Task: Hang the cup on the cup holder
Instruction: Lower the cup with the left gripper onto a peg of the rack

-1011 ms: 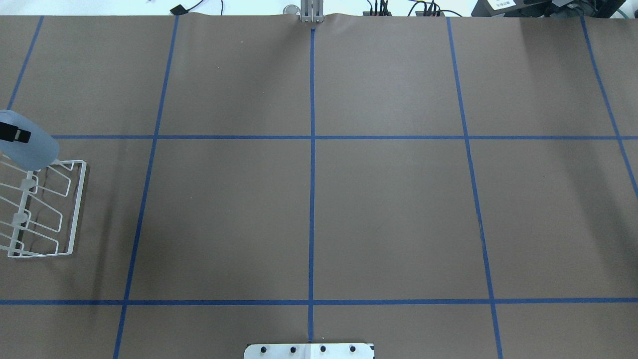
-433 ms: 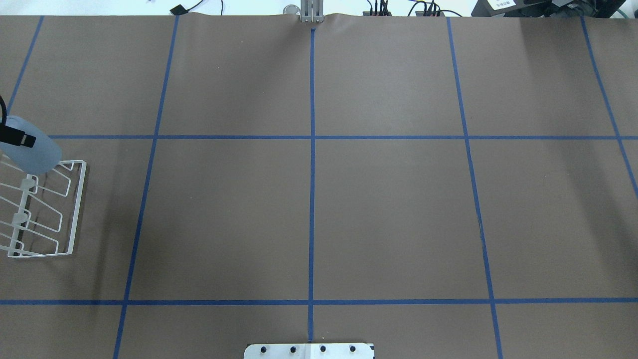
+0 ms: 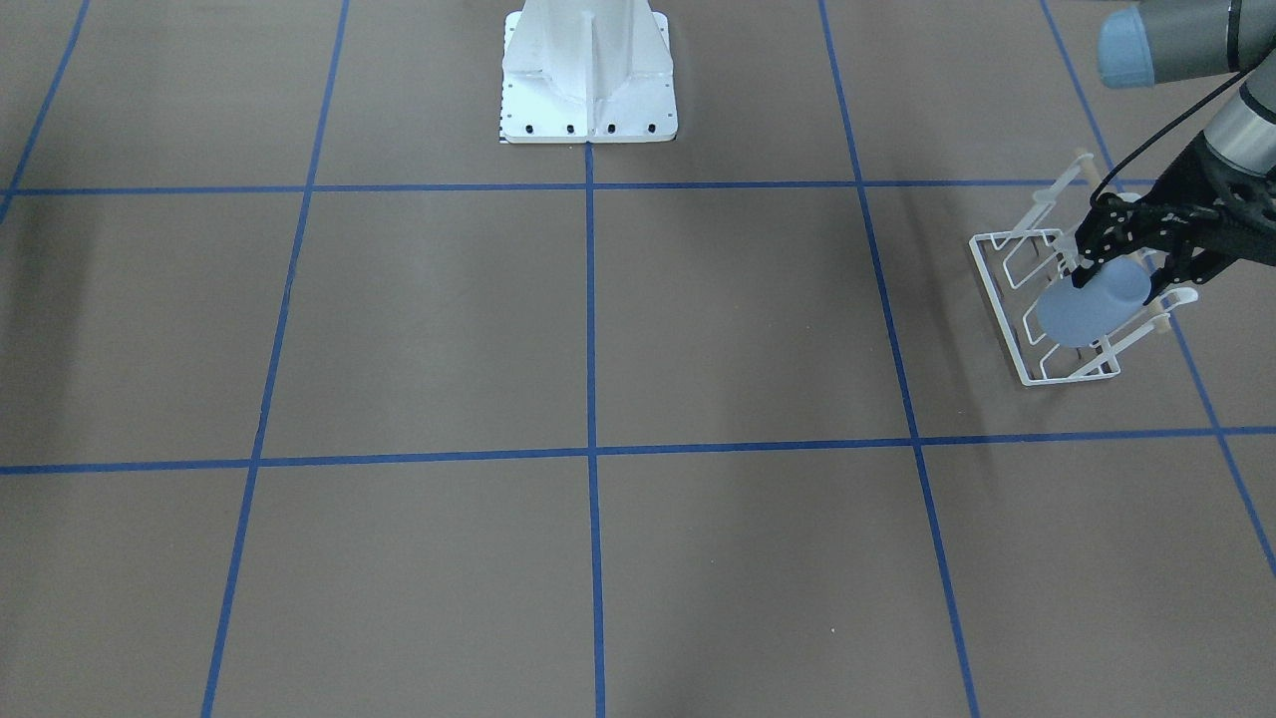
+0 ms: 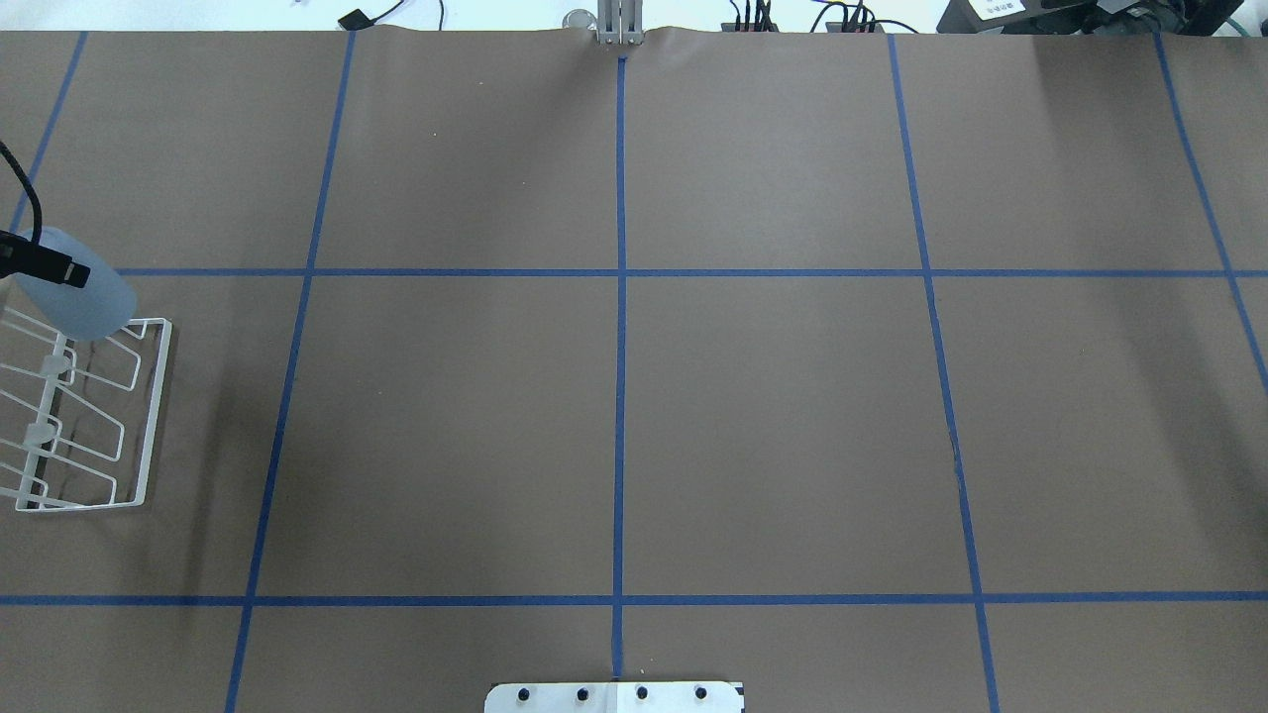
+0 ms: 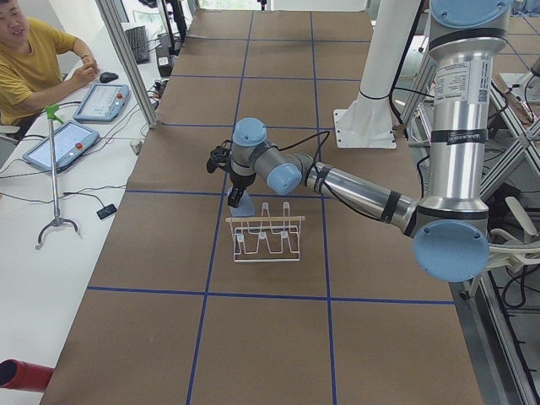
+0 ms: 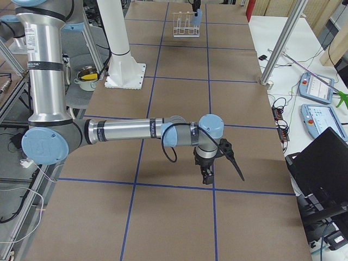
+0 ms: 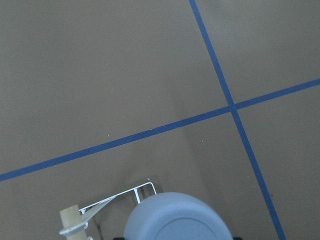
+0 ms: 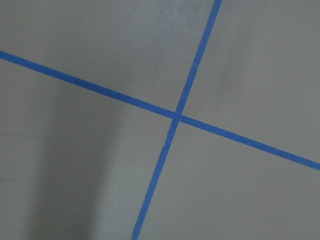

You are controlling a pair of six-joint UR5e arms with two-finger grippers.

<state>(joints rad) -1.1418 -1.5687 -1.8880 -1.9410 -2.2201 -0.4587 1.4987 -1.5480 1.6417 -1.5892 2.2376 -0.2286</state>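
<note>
My left gripper (image 3: 1118, 282) is shut on the light-blue cup (image 3: 1082, 311), gripping it near its base. It holds the cup tilted, mouth outward, over the far end of the white wire cup holder (image 3: 1000, 289). In the overhead view the cup (image 4: 89, 297) is at the left edge, just above the holder (image 4: 149, 416), with one black finger (image 4: 45, 262) across it. The left wrist view shows the cup's base (image 7: 177, 217) and the holder's wooden rod (image 7: 70, 220). My right gripper (image 6: 207, 175) hangs over bare table far from the holder; I cannot tell whether it is open or shut.
Brown paper with a blue tape grid (image 4: 620, 272) covers the table. A white stand is at mid table edge. An operator (image 5: 34, 63) sits beyond the table's far edge, with tablets beside him.
The cup and my left gripper have shifted a little to the right in the overhead view, toward the holder's outer edge. The holder has not moved.
</note>
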